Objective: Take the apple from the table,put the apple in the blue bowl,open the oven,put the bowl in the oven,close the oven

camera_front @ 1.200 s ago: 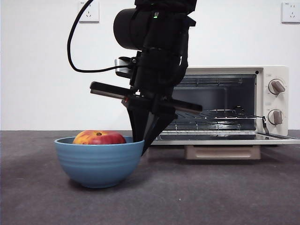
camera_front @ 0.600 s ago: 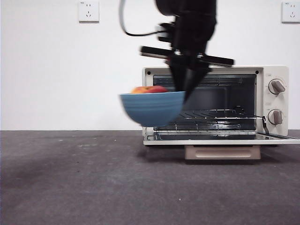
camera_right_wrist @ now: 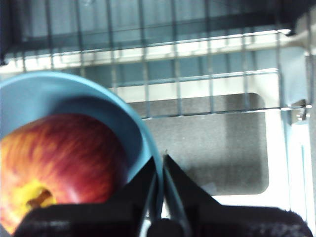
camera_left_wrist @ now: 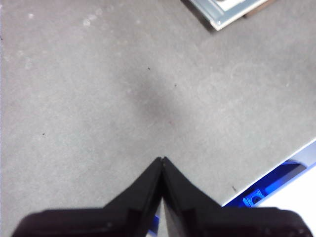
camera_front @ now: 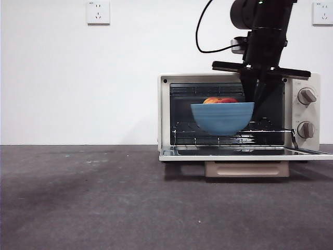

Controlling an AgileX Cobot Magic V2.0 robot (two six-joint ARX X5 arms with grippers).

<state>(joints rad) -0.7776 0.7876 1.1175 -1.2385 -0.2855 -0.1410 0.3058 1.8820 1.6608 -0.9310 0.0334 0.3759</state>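
blue bowl (camera_front: 222, 117) with apple (camera_front: 220, 100) in right gripper (camera_front: 253, 99), at open oven (camera_front: 239, 117)

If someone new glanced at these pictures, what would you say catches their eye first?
The blue bowl with the red apple in it, held in mid-air at the open oven, above its wire rack. The right tool pinches the bowl's rim, its dark arm reaching down from above.

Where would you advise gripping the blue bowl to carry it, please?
By its rim, from above, one jaw inside the wall and one outside. The blue bowl has a thin upright rim, and the apple leaves room beside it. The right gripper holds it this way.
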